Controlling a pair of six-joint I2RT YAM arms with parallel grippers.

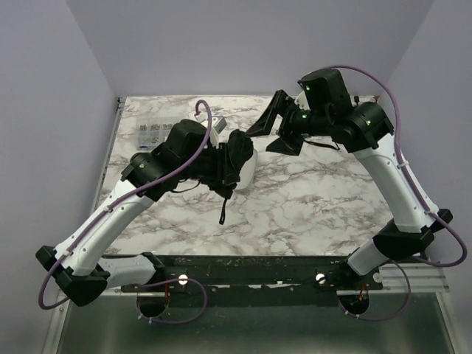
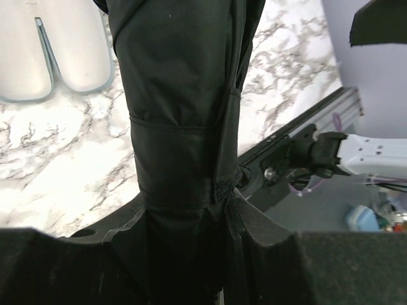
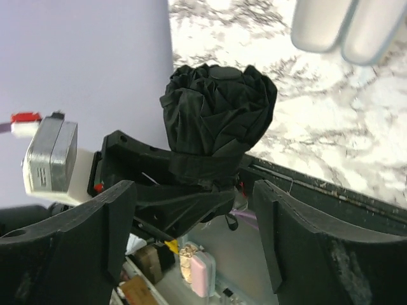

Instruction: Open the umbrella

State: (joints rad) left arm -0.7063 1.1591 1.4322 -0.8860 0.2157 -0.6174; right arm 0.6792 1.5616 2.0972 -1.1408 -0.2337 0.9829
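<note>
The umbrella (image 1: 237, 151) is sitting folded, a tight bundle of black fabric, held up over the marble table (image 1: 310, 206) a little left of centre in the top view. A thin black strap (image 1: 223, 210) is hanging down from it toward the lower part of that frame. In the left wrist view the umbrella is running as a dark column from the bottom edge up through the top of the frame. In the right wrist view it is showing end-on as a crumpled rosette of pleats (no rib or shaft can be made out).

The left gripper (image 1: 230, 166) is clamping the umbrella, its two black fingers (image 2: 95, 244) pressing against the fabric on both sides at the bottom of the left wrist view.

The right gripper (image 3: 194, 190) is standing wide apart and grasping nothing. Its fingers are framing the lower left and lower right of its own view, with the umbrella lying beyond them and touching neither. In the top view it is hovering above and to the right of the bundle, near it but apart.

A cream sleeve (image 2: 57, 51) is lying on the table just beside the umbrella, in the upper left of the left wrist view. A small clear box (image 1: 151, 134) is resting well apart, toward the table's upper left corner in the top view.
</note>
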